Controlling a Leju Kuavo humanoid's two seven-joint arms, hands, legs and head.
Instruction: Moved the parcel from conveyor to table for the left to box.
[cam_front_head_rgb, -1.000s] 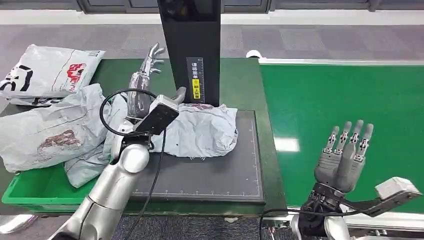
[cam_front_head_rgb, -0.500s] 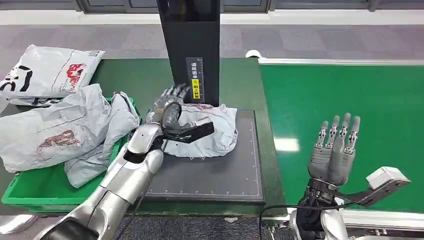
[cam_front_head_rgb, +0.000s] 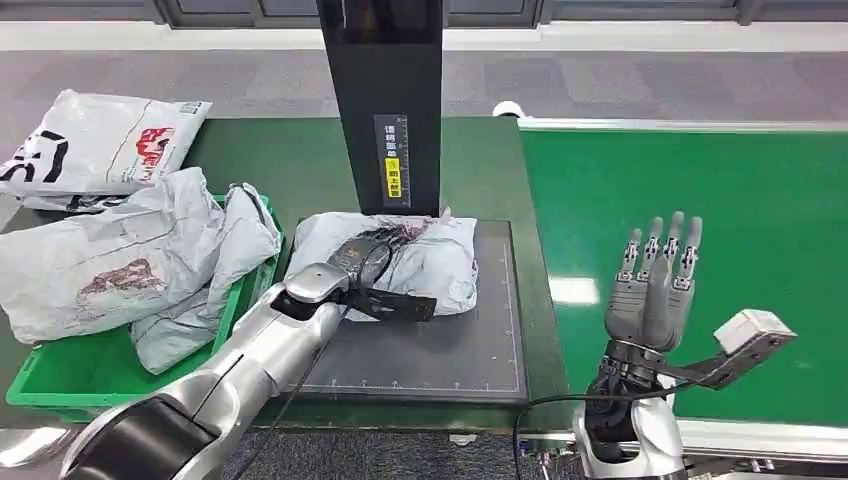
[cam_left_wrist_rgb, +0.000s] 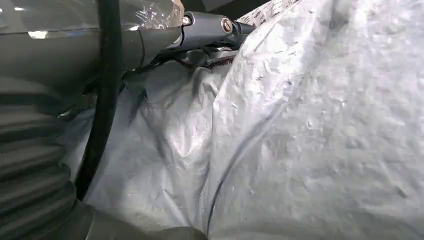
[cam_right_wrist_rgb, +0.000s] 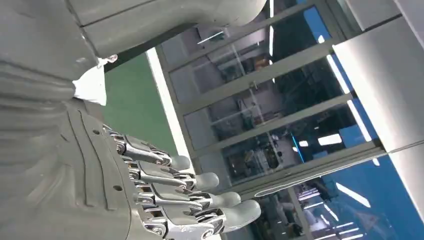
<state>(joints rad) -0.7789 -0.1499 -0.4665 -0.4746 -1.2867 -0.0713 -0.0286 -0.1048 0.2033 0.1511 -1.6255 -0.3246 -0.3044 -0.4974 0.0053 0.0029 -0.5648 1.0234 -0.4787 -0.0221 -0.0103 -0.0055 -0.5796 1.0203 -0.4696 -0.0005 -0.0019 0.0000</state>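
Crinkled grey parcel (cam_front_head_rgb: 420, 262) on the dark mat (cam_front_head_rgb: 450, 350) below the black post (cam_front_head_rgb: 385, 100), red print blurred, yellow post label too small to read. Left hand (cam_front_head_rgb: 352, 256) laid on parcel, fingers hidden; hold impossible to tell, wrist view mostly wrinkled plastic (cam_left_wrist_rgb: 310, 140). Right hand (cam_front_head_rgb: 655, 290) upright over the green conveyor (cam_front_head_rgb: 700, 180), fingers straight, holding nothing.

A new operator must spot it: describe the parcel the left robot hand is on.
Find the black upright column on the green table. On the dark mat at its foot lies a crumpled grey parcel under the left robot hand. The other grey bags lie apart, around the green bin.
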